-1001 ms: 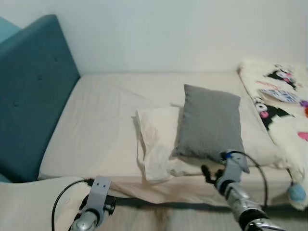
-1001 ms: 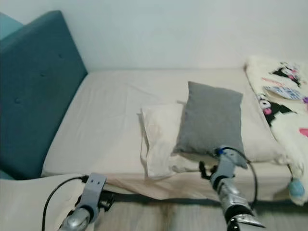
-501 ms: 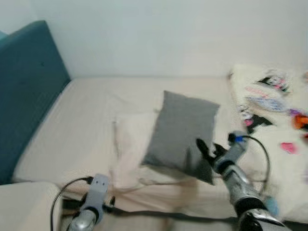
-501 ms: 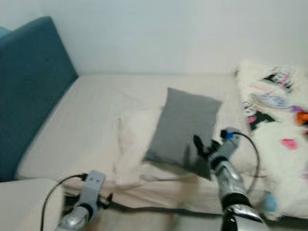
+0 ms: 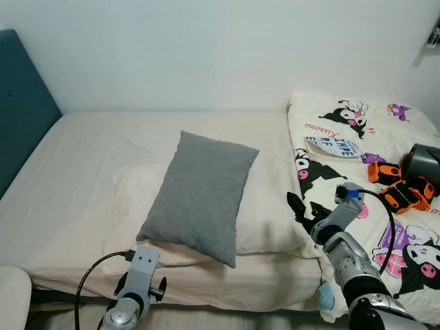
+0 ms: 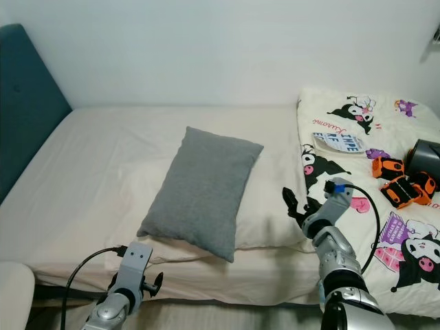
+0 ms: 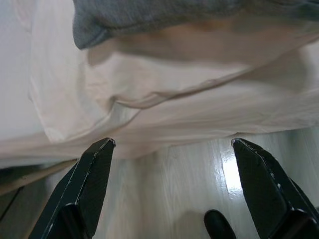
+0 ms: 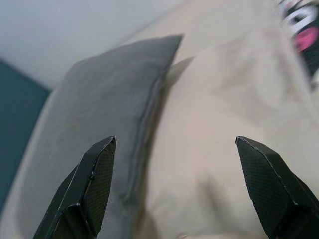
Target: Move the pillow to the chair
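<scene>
Left eye view: a grey pillow lies on the bed, atop a cream pillow, its long axis running away from the robot. The right tool, fingers spread wide and empty, hovers just right of it, farther out than the left tool, also spread, low by the bed's edge

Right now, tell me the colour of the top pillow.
Plain grey pillow, lying on a cream one; the right eye view shows it best.
</scene>
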Tool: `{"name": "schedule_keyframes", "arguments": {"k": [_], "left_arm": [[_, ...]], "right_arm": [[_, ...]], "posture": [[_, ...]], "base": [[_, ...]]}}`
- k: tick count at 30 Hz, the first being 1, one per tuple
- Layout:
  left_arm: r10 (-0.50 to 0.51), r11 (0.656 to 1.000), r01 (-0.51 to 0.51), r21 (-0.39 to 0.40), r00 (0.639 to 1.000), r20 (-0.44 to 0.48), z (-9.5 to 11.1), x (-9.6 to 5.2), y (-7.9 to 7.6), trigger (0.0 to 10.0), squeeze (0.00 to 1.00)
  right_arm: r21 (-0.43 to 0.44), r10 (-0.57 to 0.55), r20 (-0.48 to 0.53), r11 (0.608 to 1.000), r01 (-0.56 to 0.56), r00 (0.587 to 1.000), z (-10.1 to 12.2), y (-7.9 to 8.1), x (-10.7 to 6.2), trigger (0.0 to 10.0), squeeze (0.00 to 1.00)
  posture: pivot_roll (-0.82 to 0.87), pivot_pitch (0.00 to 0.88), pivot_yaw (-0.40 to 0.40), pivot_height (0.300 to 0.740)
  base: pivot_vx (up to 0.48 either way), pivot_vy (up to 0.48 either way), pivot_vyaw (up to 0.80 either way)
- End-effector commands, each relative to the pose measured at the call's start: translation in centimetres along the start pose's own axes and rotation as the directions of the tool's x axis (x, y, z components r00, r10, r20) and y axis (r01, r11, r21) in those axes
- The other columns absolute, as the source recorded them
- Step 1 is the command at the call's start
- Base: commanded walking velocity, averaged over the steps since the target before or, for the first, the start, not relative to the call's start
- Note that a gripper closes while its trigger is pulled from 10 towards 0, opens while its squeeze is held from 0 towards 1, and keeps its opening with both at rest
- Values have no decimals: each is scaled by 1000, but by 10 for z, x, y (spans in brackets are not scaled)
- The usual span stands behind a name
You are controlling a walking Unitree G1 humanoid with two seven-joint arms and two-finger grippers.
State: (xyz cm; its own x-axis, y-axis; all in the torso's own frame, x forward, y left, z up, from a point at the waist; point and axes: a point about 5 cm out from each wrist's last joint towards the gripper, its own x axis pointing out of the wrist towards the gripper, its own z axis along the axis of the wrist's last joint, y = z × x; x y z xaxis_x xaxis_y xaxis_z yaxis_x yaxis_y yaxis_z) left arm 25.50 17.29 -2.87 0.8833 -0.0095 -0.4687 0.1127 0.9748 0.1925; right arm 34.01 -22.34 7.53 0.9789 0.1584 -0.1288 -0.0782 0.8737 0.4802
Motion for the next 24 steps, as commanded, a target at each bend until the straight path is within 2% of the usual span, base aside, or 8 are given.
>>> {"name": "schedule_keyframes", "arguments": {"k": [1, 5, 6, 8, 10, 17, 24], "left_arm": [[24, 1000, -24, -1, 999, -42, -12, -5, 8, 10000, 0], [27, 1000, -27, -3, 999, -33, -9, -4, 8, 10000, 0], [30, 1000, -30, -4, 999, -26, -7, -3, 9, 10000, 0], [31, 999, -31, -7, 999, -19, -5, -2, 9, 10000, 0], [31, 1000, -31, -7, 999, -16, -5, -2, 9, 10000, 0], [38, 999, -38, -5, 999, -13, -3, -1, 9, 10000, 0], [35, 999, -35, 2, 999, -4, -1, 0, 9, 10000, 0]], "right_arm": [[33, 20, -3, 999, -20, 1000, -2, 4, 2, 10000, 0], [29, 55, -4, 998, -55, 998, -2, 10, 4, 10000, 0], [22, 92, -5, 996, -92, 996, -4, 16, 6, 10000, 0], [-20, 104, -20, 994, -104, 994, -7, 19, 6, 10000, 0], [-33, 107, -20, 994, -108, 994, -8, 20, 6, 10000, 0], [-22, 105, -3, 994, -105, 994, -8, 21, 6, 10000, 0], [-16, 111, 15, 994, -110, 994, -4, 21, 6, 10000, 0]], "posture": [[-223, 106, 62, 698], [-222, 106, 63, 688], [-223, 105, 62, 678], [-223, 105, 62, 678], [-222, 104, 61, 678], [-222, 100, 61, 678], [-224, 98, 64, 678]], "base": [[0, 0, 0], [0, 0, 0], [0, 0, 0], [0, 0, 0], [0, 0, 0], [0, 446, 0], [0, 0, 0]]}}
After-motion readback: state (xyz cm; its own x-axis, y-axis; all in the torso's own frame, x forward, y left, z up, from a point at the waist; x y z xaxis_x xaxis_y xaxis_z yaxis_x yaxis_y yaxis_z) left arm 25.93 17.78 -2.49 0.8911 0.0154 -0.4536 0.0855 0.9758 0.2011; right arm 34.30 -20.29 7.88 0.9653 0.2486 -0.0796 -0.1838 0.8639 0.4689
